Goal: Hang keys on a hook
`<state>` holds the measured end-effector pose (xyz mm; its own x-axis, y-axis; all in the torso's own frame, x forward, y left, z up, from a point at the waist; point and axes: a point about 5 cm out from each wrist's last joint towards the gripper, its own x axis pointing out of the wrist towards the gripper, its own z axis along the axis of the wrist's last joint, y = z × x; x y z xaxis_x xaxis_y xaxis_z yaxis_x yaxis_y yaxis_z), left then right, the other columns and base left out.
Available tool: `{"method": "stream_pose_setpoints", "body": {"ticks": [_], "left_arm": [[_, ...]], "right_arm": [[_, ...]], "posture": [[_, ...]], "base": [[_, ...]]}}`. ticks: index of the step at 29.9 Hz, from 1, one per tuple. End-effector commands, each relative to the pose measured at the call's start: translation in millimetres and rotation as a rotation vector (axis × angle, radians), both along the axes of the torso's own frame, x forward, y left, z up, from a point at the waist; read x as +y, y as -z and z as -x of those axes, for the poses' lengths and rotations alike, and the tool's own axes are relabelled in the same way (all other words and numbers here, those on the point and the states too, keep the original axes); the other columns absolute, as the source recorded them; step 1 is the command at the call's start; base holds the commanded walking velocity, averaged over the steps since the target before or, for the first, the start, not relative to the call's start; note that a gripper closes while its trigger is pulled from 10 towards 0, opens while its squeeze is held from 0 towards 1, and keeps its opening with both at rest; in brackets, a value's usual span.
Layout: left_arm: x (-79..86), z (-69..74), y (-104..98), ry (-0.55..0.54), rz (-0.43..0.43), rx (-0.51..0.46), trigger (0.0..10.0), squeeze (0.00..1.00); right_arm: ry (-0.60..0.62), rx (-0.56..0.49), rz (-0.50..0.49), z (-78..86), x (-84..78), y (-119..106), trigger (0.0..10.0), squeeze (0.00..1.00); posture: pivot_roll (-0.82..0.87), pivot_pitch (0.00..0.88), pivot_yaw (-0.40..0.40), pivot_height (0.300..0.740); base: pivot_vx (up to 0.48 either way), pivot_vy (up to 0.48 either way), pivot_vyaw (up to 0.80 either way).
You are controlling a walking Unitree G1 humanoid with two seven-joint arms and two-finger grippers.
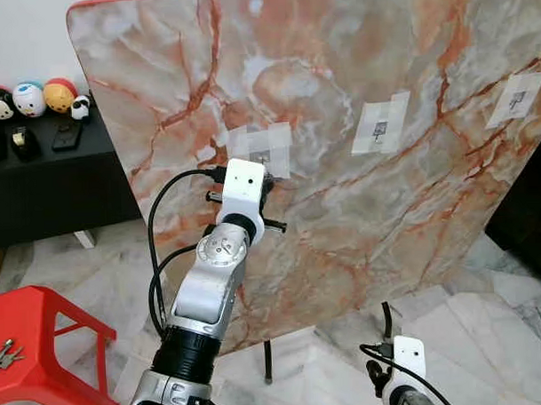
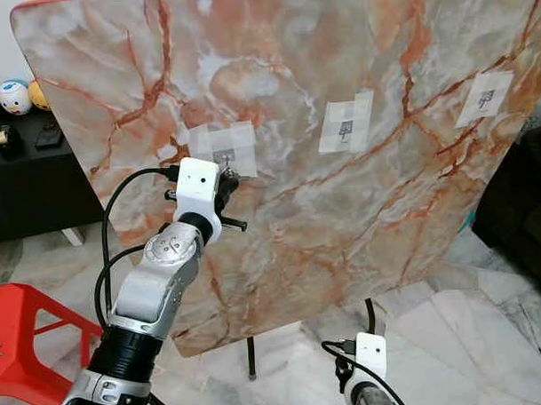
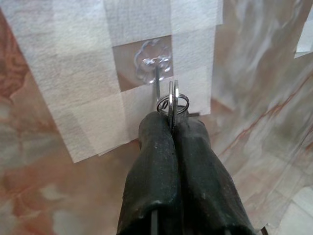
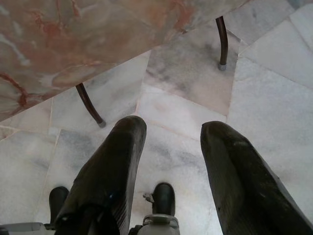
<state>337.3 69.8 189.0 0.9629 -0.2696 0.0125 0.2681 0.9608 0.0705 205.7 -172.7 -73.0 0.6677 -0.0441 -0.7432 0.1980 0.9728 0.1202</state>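
Keys' ring (image 3: 172,103) sits pinched edge-on in the left gripper (image 3: 171,128), fingers clamped tight, right at the clear hook (image 3: 157,81) taped to the marble board (image 1: 360,217). Hook's straight ahead, touching close! Right gripper (image 4: 171,147) hangs spread, idle.

glossy marble-look board (image 1: 342,218), shiny metal key ring (image 3: 172,104)

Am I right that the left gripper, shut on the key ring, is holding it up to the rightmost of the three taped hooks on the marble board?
Not quite: the left gripper, shut on the key ring, is at the leftmost hook on the marble board, as the left eye view shows.
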Motion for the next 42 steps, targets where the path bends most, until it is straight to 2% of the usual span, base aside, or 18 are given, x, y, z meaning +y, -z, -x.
{"method": "stream_pose_setpoints", "body": {"ticks": [1, 17, 32, 37, 42], "left_arm": [[-3.4, -1.0, -9.0, 0.01, 0.003, -0.028, 10.0, 0.0], [-11.4, -2.1, 1.1, 0.044, -0.06, 0.035, 10.0, 0.0], [-9.0, 0.5, 9.0, 0.049, -0.109, 0.064, 10.0, 0.0], [-4.7, 3.2, 11.5, 0.05, -0.195, 0.036, 10.0, 0.0], [4.4, 6.6, 12.2, 0.025, -0.23, 0.012, 10.0, 0.0]], "right_arm": [[0.005, 0.001, 0.002, -0.6, 0.2, -0.3, 10.0, 0.0], [0.008, 0.0, 0.001, -0.3, -1.2, -0.2, 10.0, 0.0], [0.008, 0.001, -0.002, 0.1, 0.6, 0.2, 10.0, 0.0], [0.008, 0.009, -0.002, 2.0, 0.5, 1.3, 10.0, 0.0], [0.008, 0.007, 0.0, 1.5, -0.6, 0.9, 10.0, 0.0]], "posture": [[0.09, 0.0, -0.058, 0.74], [0.09, 0.0, -0.056, 0.74], [0.09, 0.0, -0.056, 0.74], [0.09, 0.0, -0.057, 0.74], [0.09, 0.0, -0.058, 0.74]], "base": [[0.0, 0.0, 0.0], [0.0, 0.0, 0.0], [0.0, 0.0, 0.0], [0.0, 0.0, 0.0], [0.0, 0.0, 0.0]]}}
